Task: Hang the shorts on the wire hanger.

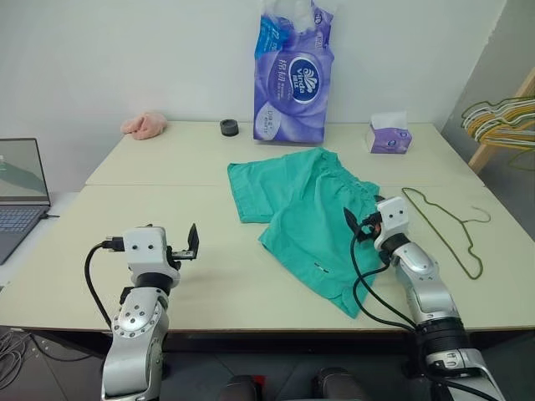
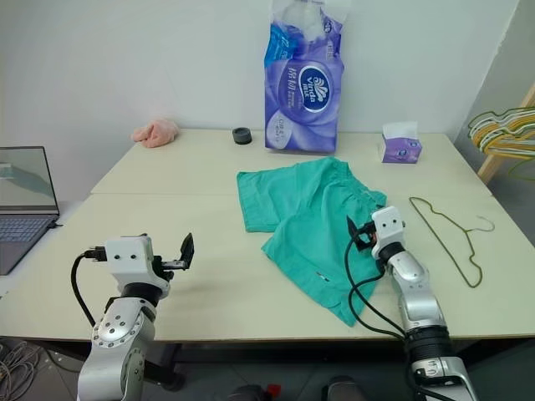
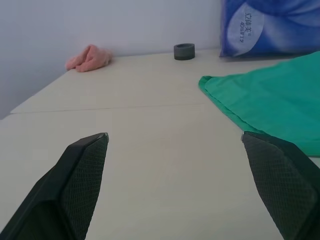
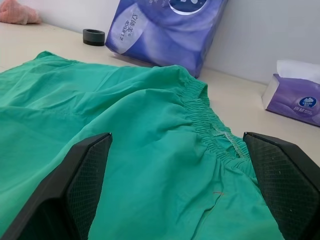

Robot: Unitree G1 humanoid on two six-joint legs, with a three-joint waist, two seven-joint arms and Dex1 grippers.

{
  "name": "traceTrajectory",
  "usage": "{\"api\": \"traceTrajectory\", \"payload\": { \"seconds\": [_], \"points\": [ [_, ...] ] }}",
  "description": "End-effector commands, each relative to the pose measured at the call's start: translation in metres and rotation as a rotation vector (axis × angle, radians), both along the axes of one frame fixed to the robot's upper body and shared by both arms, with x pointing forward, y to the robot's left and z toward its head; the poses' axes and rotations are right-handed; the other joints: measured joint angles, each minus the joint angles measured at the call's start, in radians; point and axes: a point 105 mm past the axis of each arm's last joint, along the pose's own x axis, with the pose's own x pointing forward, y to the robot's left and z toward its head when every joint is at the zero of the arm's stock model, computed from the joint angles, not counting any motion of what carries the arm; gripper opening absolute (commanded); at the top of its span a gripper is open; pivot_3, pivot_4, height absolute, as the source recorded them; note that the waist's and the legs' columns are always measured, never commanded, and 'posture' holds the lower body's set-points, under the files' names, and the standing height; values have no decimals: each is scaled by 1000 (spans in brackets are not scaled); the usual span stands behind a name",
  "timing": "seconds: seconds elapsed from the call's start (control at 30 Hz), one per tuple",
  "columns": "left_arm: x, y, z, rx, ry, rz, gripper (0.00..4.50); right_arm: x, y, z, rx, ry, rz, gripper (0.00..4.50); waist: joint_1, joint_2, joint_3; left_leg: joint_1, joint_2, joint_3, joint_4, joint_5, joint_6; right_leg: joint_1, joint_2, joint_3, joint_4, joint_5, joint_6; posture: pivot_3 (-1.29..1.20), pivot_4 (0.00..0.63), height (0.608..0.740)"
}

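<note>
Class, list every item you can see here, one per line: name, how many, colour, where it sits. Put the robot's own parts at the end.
teal-green cloth shorts: one, table centre
olive-green wire hanger: one, flat on the table right of the shorts
purple plastic tissue-roll pack: one, upright at the table's back
purple tissue box: one, back right
black ring: one, left of the pack
pink cloth lump: one, back left
grey laptop: one, far left
hangers on a rack: several, yellow and green, far right
cream table: one
left tool: black, open above bare table
right tool: black, open over the shorts
</note>
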Motion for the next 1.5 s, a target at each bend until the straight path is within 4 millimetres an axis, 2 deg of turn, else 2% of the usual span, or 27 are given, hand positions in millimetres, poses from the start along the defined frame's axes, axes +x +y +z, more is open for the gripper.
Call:
{"api": "traceTrajectory", "payload": {
  "seconds": [0.03,0.13,0.27,0.43,0.57,0.67,0.73,0.8,0.9,1.03,1.23,1.33,1.43,1.5],
  "points": [
    [1,-13,14,18,-58,-71,4500,2,-4,21,6,-65,-5,4478,-3,0,0,0,0,0,0,0,0,0,0,0,0,0,0,-78,0,740],
    [2,-27,14,-15,-57,-168,4500,1,-4,20,9,-65,-6,4478,-5,0,0,0,0,0,0,0,0,0,0,0,0,0,0,-89,0,740],
    [1,-59,11,-54,-25,-376,4500,-6,-3,24,21,-62,53,4478,-6,1,0,0,0,1,0,0,0,0,0,0,0,0,0,-119,1,740],
    [2,-97,-1,-64,80,-608,4500,-24,0,33,79,3,273,4478,-13,2,0,0,-1,3,0,0,0,0,2,1,0,-1,3,-150,4,740],
    [2,-124,-10,-68,157,-766,4500,-41,-6,35,19,89,427,4478,-34,3,-1,0,-1,3,1,0,0,0,2,1,0,-2,5,-169,6,740],
    [2,-161,-16,-137,246,-952,4500,-47,-22,43,19,150,459,4478,-44,3,-1,0,0,3,1,0,0,0,2,1,0,-2,5,-211,10,740],
    [0,-181,-24,-142,324,-1057,4500,-54,-24,51,69,188,498,4478,-52,3,-1,0,0,3,1,0,1,1,2,1,0,-2,6,-225,12,740],
    [1,-190,-31,-149,390,-1105,4500,-66,-19,56,81,230,577,4478,-65,3,-2,0,0,3,1,0,1,1,3,1,0,-2,6,-239,13,740],
    [3,-205,-37,-125,449,-1168,4500,-94,-10,53,-6,311,721,4478,-90,3,-2,-1,0,2,0,0,1,0,3,1,0,-4,7,-263,17,740],
    [2,-218,-47,-82,514,-1218,4500,-112,-8,46,-126,375,793,4478,-118,3,-1,-2,0,2,0,-1,1,0,3,1,-1,-5,10,-284,22,740],
    [1,-228,-67,-1,587,-1212,4500,-117,0,46,-241,349,832,4478,-144,3,-1,-2,-1,3,-1,-1,0,0,2,1,-3,-6,10,-298,24,740],
    [1,-225,-76,55,595,-1191,4500,-114,4,48,-261,324,833,4478,-144,3,-1,-2,-1,2,0,-2,0,0,2,1,-3,-6,11,-295,24,740],
    [5,-216,-82,107,589,-1160,3950,-111,4,49,-269,314,829,4500,-144,2,-1,-2,-1,2,0,-2,0,1,2,1,-3,-6,11,-290,24,740],
    [5,-211,-83,112,585,-1147,3302,-110,4,48,-273,313,831,4500,-143,2,-1,-2,-1,2,0,-2,0,1,2,1,-3,-6,11,-286,24,740]
  ]
}}
